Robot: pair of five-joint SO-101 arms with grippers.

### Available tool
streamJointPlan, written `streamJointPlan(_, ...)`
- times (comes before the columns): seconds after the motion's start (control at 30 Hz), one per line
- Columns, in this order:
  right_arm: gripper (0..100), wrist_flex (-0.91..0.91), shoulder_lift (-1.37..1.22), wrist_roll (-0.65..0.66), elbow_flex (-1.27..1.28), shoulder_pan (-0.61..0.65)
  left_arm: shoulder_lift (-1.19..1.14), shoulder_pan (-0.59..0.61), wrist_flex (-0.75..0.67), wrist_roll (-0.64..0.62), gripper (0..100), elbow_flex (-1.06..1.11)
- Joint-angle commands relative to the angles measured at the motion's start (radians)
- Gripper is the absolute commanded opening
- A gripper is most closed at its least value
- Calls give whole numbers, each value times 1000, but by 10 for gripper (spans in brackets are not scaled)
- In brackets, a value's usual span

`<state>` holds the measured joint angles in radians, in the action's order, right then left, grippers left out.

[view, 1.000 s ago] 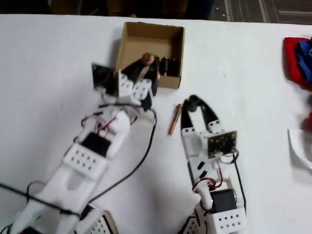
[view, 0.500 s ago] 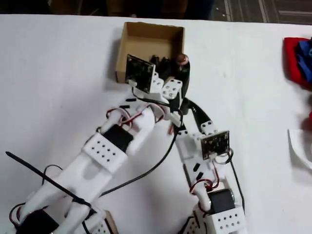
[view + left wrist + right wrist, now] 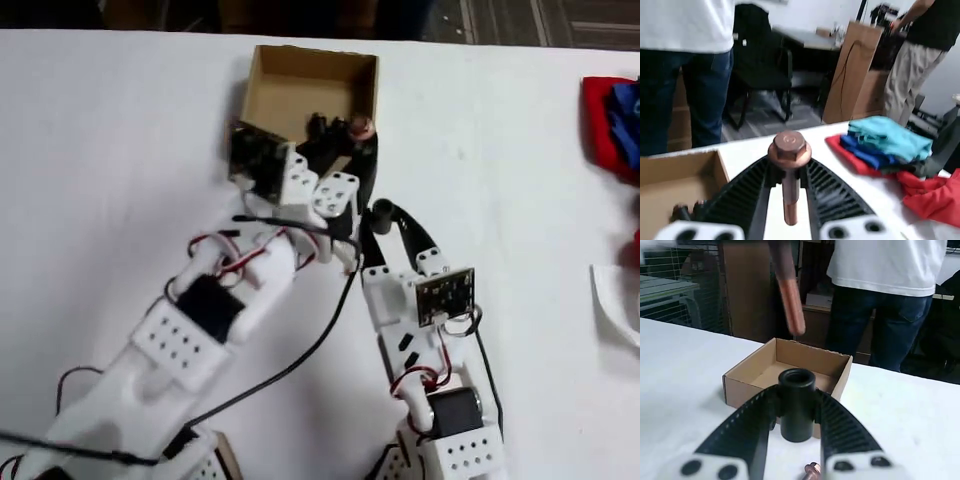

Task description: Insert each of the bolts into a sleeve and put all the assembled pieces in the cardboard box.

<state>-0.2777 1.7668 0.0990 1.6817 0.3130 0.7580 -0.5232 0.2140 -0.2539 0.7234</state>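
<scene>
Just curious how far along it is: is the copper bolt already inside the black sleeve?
No, the bolt hangs apart from the sleeve, whose open top is empty.

Held bolt [image 3: 790, 295] blurred in right wrist view, head cut by frame edge; second bolt [image 3: 812, 471] likewise cut. High view: dark pieces [image 3: 322, 126] toward 5 o'clock inside cardboard box [image 3: 300, 62], too small to identify, part-covered by left gripper [image 3: 352, 135].

text: none readable | labels: none | numbers: none | signs: none

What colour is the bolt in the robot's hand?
The bolt is coppery brown, clearest in the left wrist view.
</scene>
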Motion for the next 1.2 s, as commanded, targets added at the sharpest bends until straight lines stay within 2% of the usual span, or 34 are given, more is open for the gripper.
streamJointPlan(0.0,20,7,8,0,11,-12,55,-5,3,-2,27,-15)
streamJointPlan(0.4,20,42,-2,0,11,-13,54,-61,6,0,27,71)
streamJointPlan(0.77,20,234,-240,0,5,-12,63,-60,9,0,27,62)
streamJointPlan(1.17,20,240,-334,0,-72,-12,55,-54,3,0,27,174)
